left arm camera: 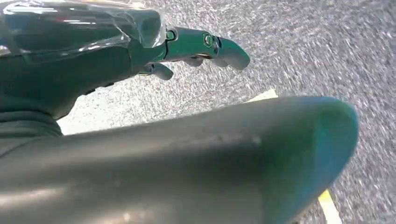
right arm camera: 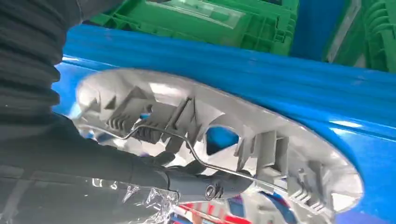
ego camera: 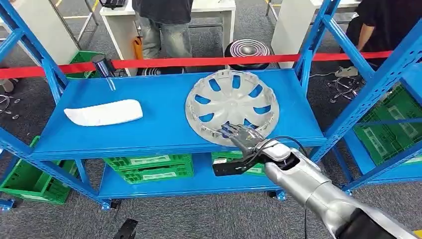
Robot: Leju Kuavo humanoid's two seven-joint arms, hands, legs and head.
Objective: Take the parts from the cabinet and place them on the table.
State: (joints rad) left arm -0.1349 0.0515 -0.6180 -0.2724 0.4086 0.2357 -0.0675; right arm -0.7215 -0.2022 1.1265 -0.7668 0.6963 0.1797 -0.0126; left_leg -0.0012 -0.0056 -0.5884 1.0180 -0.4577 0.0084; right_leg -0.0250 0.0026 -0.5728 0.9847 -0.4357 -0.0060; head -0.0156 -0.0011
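Silver plastic part: a hubcap (ego camera: 232,106) is laid inner side up on the upper blue shelf (ego camera: 149,129) of the cabinet, toward the shelf's right end, with its near rim close to the shelf's front edge.
Inner side: clip tabs and a wire retaining ring (right arm camera: 187,144) are seen running round the inside of the hubcap's (right arm camera: 261,154) rim.
Right hand: the right hand (ego camera: 241,135) is placed at the hubcap's near rim, its fingers (right arm camera: 205,186) reaching over the edge and into the dish beside the wire ring. Whether the rim is actually clamped cannot be told from these pictures.
Key relation: the hubcap lies directly ahead of the right fingers, which already touch or all but touch its near edge. Being round, it offers no long axis, so the rim is judged the only sensible hold.
Left hand: the left hand (left arm camera: 196,51) is seen hanging over grey carpet, well apart from the hubcap, with fingers apart and nothing held.
Nearer arm: the right arm is plainly nearer, and the lift is judged to fall to it.
Second part: a white elongated piece (ego camera: 103,112) is laid on the same shelf, well to the left of the hubcap.
Below the hubcap: green crates (ego camera: 149,167) are stored on the lower shelf.
Behind the hubcap: a red tape (ego camera: 199,62) is stretched across, with people standing beyond it.
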